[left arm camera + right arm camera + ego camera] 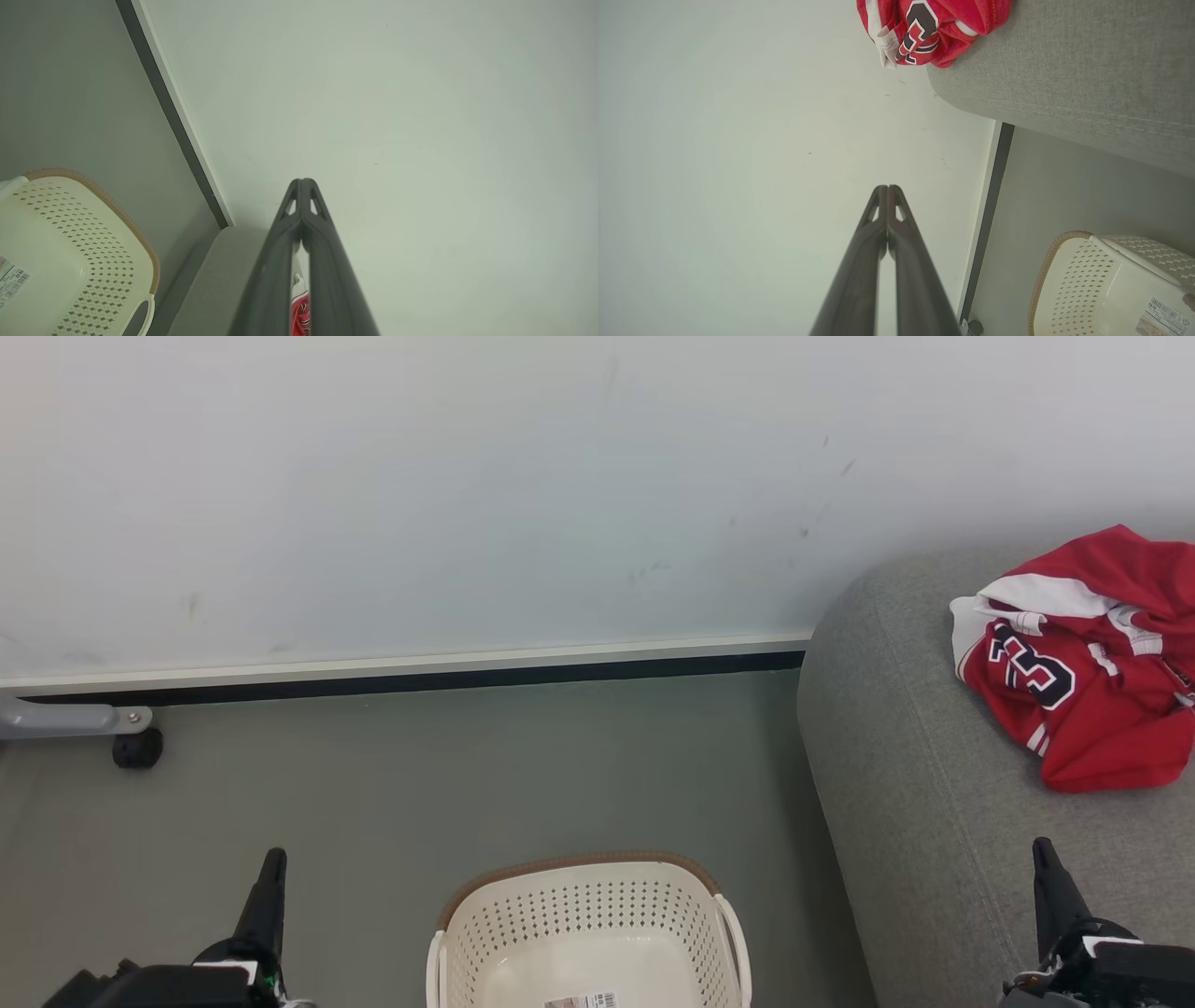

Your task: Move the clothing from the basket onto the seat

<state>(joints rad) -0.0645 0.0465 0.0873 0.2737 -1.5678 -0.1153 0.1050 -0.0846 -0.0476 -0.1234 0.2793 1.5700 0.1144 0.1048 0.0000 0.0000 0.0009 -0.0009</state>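
Note:
Red clothing [1092, 663] with white panels and a navy number lies bunched on the grey seat [924, 775] at the right; it also shows at the top of the right wrist view [931, 28]. The cream basket [588, 905] with a brown rim stands on the floor at bottom centre, holding nothing but a label on its bottom [1083, 289]. My left gripper [273, 859] is shut with nothing in it, left of the basket [93, 233]. My right gripper [1043, 849] is shut with nothing held, over the seat's front. In the wrist views each pair of fingertips touches [302, 183] [887, 189].
A white wall [467, 476] with a dark skirting strip runs behind the grey floor. A grey metal leg with a black castor [137, 747] stands at the far left by the wall. Open floor lies between the basket and the wall.

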